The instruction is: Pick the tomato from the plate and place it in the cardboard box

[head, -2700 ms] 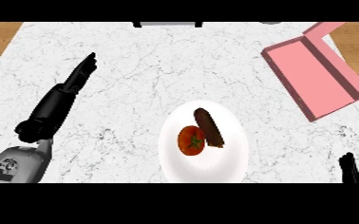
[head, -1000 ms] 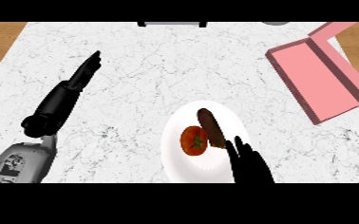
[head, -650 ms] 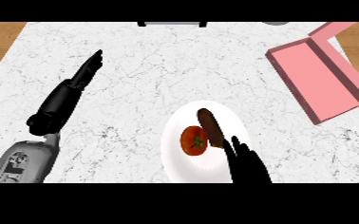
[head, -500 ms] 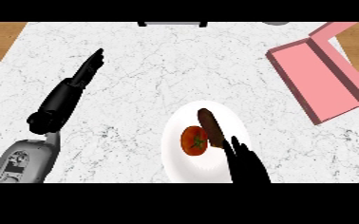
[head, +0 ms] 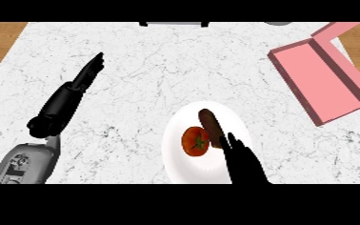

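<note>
A red tomato (head: pixel 195 142) with a green stem lies on a white plate (head: pixel 181 164) near the counter's front, next to a dark brown oblong food item (head: pixel 211 125). My right hand (head: pixel 240 160) comes up from the lower edge over the plate's right side, fingers straight, its tips just right of the tomato and at the brown item's lower end. My left hand (head: pixel 70 93) rests open at the left, fingers pointing up and away. The open pink box (head: pixel 314 81) sits at the far right.
The white marble counter (head: pixel 162 71) ends in wood at its top-left and top-right corners. A grey object (head: pixel 174 24) and a rounded grey item (head: pixel 279 23) stand at the back edge.
My right hand came in from the lower right over the plate 2.7 s ago and has since crept slightly toward the tomato. The left hand has barely shifted.
</note>
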{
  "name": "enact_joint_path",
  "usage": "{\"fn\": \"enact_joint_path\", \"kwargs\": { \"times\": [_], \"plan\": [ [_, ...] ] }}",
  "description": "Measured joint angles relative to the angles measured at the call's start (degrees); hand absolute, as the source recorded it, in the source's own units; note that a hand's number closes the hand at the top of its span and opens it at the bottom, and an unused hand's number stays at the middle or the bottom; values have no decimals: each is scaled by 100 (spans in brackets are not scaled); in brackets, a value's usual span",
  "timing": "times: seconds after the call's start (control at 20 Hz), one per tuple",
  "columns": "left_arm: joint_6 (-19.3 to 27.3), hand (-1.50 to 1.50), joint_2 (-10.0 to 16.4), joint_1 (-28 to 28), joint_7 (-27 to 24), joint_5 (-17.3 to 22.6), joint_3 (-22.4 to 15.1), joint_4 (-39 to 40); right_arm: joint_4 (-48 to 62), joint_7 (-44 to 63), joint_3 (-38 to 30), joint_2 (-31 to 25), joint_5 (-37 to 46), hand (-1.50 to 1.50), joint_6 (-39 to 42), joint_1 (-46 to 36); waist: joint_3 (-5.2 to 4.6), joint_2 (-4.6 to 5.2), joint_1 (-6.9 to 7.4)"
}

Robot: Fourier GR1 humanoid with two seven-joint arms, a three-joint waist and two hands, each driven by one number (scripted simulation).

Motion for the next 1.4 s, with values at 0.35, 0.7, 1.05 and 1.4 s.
{"fn": "enact_joint_path", "kwargs": {
  "times": [0.35, 0.7, 1.05, 1.4],
  "plan": [
    [-35, 0, -27, -119, -30, -37, 67, 103, 1205, -10, -371, 437, 176, -150, -182, -436, 1, -3, -23],
    [-140, 0, -90, -27, -36, -93, 234, 88, 2845, -318, -862, 931, 196, -150, -671, -985, 6, -20, -67],
    [-284, 0, -147, -43, 55, -193, 395, -23, 3904, -808, -751, 1055, 326, 150, -1398, -1533, -7, -58, -81],
    [-361, 0, -259, -8, 23, -319, 451, -6, 4405, -1160, -919, 1022, 609, 150, -1708, -2056, -8, -59, -74]
  ]
}}
